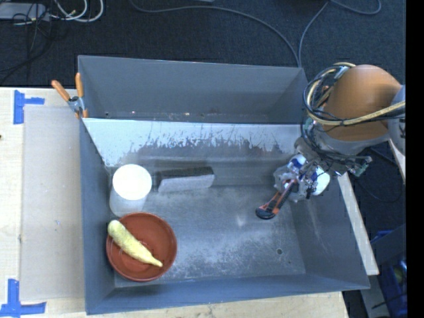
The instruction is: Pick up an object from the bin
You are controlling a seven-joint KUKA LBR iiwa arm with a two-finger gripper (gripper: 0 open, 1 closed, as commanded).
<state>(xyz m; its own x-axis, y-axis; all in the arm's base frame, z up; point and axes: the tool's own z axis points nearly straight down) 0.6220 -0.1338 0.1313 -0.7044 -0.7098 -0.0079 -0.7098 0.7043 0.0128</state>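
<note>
My gripper (267, 211) reaches down at the right side of the bin, its tip close to the bare floor, with no loose thing beside it. A grey rectangular block (185, 177) lies near the back wall, well to the gripper's left. Next to that block stands a white round cup (132, 182). In the front left corner sits a red bowl (158, 236) with a yellow, banana-shaped thing (133, 243) lying across it.
Bare floor stretches between the gripper and the things on the left. The bin's sloping right wall rises just behind the gripper, and the arm with its orange cover and cables hangs over the right rim.
</note>
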